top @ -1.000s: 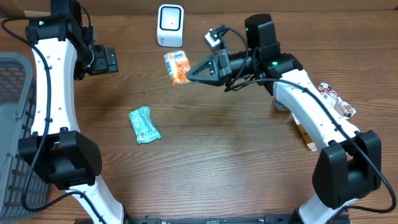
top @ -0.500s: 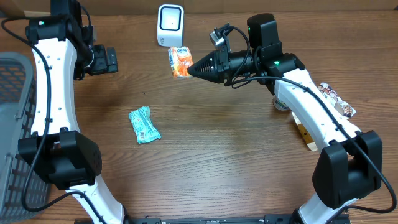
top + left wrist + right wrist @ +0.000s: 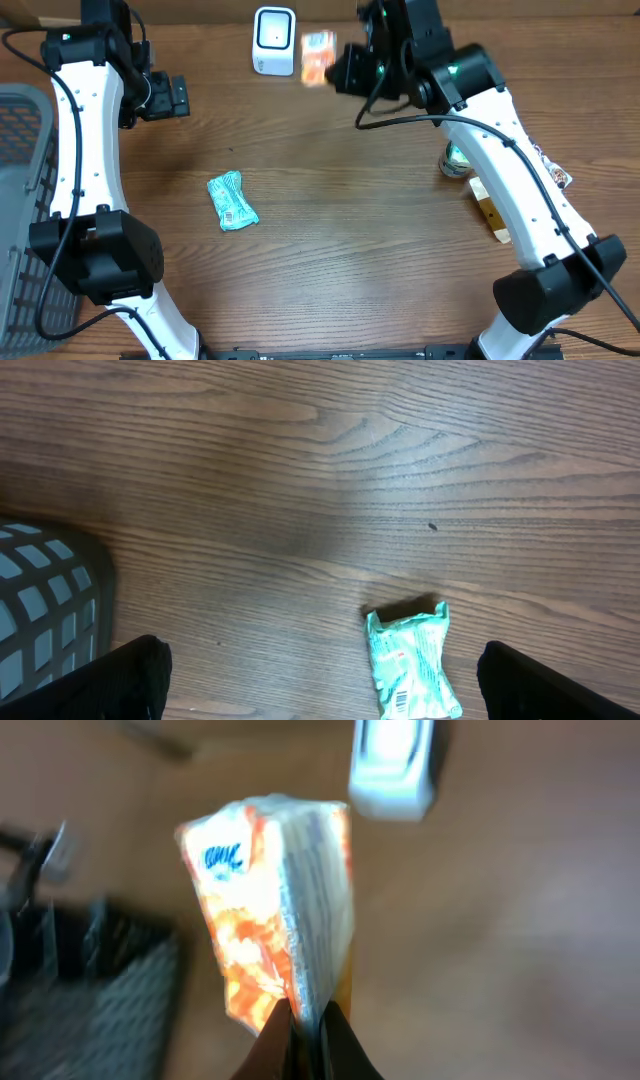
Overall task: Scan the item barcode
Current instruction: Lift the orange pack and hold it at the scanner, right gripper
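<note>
- Pinching the orange packet [image 3: 317,57] just right of the scanner [image 3: 274,40], the right gripper [image 3: 305,1020] is clamped on its edge.
- Left gripper [image 3: 180,97], left of the scanner, gapes wide, empty.

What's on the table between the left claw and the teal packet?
Nothing: only bare table separates the left claw from the teal packet, in the overhead view.
</note>
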Robot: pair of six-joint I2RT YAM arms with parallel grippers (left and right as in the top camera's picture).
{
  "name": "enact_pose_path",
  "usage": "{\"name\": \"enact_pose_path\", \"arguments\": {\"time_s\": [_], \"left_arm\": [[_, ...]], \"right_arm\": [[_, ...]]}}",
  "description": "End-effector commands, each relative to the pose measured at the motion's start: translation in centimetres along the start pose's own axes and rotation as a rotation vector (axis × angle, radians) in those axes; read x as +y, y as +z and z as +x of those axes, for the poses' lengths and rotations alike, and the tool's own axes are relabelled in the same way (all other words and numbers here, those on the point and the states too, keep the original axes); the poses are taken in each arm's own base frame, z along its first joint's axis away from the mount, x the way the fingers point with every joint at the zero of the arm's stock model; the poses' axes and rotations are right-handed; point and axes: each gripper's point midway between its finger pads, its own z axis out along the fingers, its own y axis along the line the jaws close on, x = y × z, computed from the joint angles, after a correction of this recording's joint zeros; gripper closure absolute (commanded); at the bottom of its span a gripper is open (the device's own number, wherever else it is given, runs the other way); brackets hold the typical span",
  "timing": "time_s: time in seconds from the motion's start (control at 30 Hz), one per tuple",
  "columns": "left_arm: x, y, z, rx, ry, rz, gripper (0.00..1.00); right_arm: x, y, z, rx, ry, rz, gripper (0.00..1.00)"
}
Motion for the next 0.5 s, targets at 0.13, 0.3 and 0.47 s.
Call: {"name": "enact_pose_path", "arguments": {"time_s": [0.13,0.3,0.47], "left_arm": [[0.0,-1.1,0.0,-0.027,0.025,0.005,0.00],[-0.1,-1.1,0.0,-0.027,0.025,0.005,0.00],[-0.1,-1.1,0.0,-0.027,0.025,0.005,0.00]], "right_arm": [[-1.0,4.3,-8.2,-0.446,-0.494,0.488,0.96],[-0.5,10.5,-10.6,-0.608,-0.718,0.593,0.96],[-1.8,16.8,-10.2,-0.663,-0.938,0.642,0.96]]}}
